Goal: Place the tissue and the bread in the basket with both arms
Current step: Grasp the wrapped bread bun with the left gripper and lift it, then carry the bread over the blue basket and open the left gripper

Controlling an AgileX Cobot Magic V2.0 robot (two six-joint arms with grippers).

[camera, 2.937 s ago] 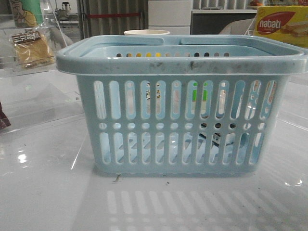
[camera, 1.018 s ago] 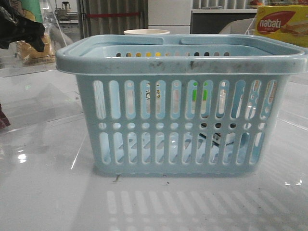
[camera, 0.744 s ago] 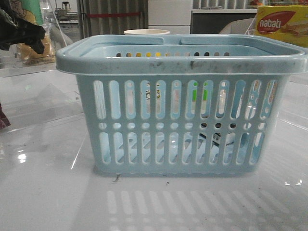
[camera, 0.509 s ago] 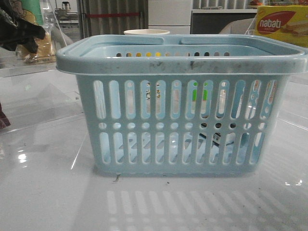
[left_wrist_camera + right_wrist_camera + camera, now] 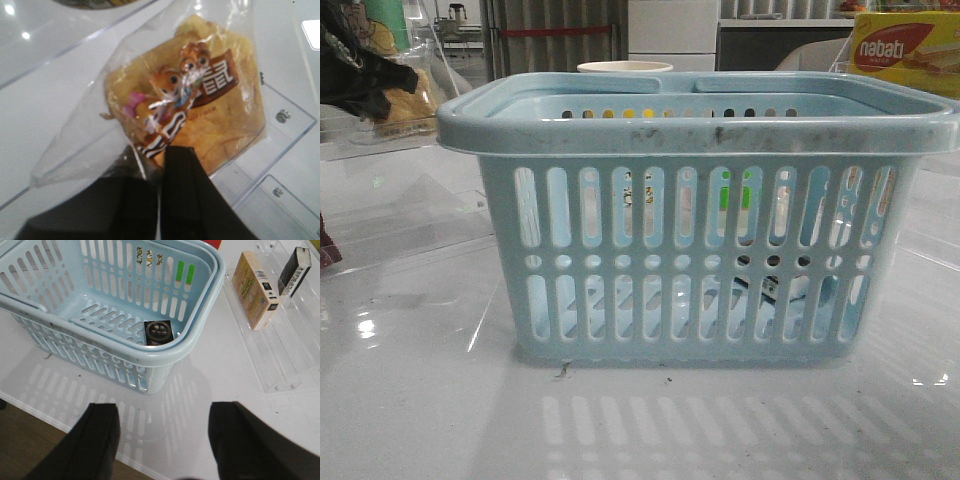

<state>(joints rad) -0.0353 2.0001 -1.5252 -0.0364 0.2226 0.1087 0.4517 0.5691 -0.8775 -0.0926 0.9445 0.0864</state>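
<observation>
The bread [image 5: 220,120] is golden-brown in a clear packet with a cartoon label, lying on a clear stand. My left gripper [image 5: 161,150] is shut on the packet's near edge. In the front view that gripper [image 5: 360,70] is a dark shape at the upper left, in front of the bread [image 5: 408,106]. The light-blue basket [image 5: 700,130] stands mid-table. My right gripper [image 5: 162,410] hangs open and empty above the table, on the near side of the basket [image 5: 200,335]. A small dark-and-whitish pack [image 5: 295,265], apparently the tissue, stands on a clear stand to the right.
A dark square object [image 5: 157,332] lies on the basket floor. A tan box [image 5: 255,287] stands beside the small pack. A paper cup [image 5: 625,67] is behind the basket, a yellow nabati box [image 5: 905,50] at the back right. The table's front edge [image 5: 55,422] runs near my right gripper.
My left gripper has come in at the upper left and now covers much of the bread packet. Over the last second it has shifted only slightly. The basket has not moved.
</observation>
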